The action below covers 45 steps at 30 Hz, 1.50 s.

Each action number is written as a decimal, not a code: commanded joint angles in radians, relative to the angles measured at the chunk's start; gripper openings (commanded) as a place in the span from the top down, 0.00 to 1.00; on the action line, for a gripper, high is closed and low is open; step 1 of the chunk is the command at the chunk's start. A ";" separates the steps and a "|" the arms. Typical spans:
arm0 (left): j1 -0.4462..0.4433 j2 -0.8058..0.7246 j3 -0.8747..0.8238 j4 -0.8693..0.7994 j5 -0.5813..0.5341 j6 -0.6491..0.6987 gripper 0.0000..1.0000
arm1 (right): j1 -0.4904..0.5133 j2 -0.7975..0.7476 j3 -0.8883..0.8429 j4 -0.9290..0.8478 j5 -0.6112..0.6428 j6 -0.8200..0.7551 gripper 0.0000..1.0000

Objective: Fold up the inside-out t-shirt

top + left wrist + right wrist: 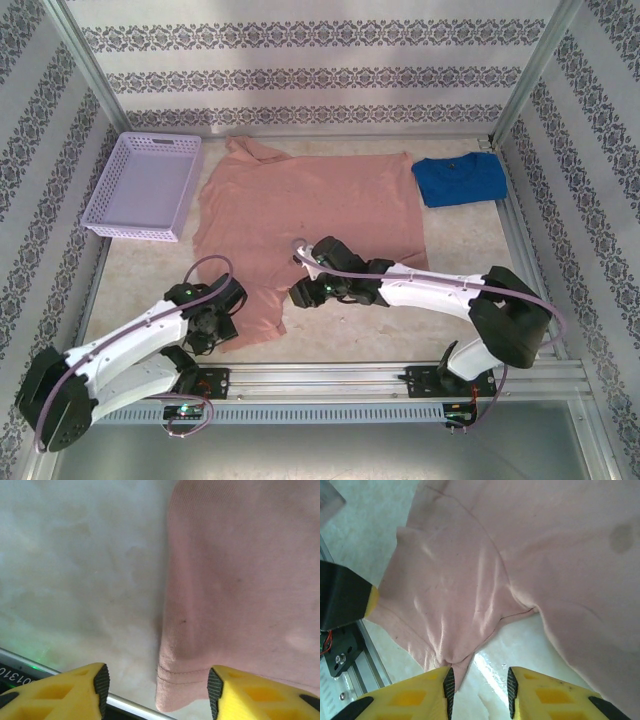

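The inside-out t-shirt (310,210) lies spread flat and salmon-pink across the middle of the table. My left gripper (210,330) sits at its near left corner. In the left wrist view that gripper (158,691) is open, and the stitched hem corner (180,680) lies on the table between its yellow fingers, touching neither pad. My right gripper (300,293) is raised at the shirt's near edge. It is open in its wrist view (480,690), with a pointed fold of the shirt (455,645) below its left pad and bare table under the gap.
A lilac basket (145,185) stands at the back left, and a bright blue t-shirt (460,178) lies folded at the back right. A metal rail (330,378) runs along the near edge, close to the hem corner (130,705). Patterned walls close in the sides.
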 commanded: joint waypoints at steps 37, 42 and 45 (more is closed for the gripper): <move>0.076 -0.035 0.090 0.110 -0.017 0.278 1.00 | -0.888 -0.369 -0.138 -0.685 0.247 0.122 0.40; 0.081 -0.028 0.106 0.120 -0.011 0.308 1.00 | -0.933 -0.273 -0.137 -0.651 0.214 0.132 0.41; 0.086 -0.019 0.102 0.139 -0.001 0.318 1.00 | -0.936 -0.211 -0.137 -0.590 0.173 0.149 0.41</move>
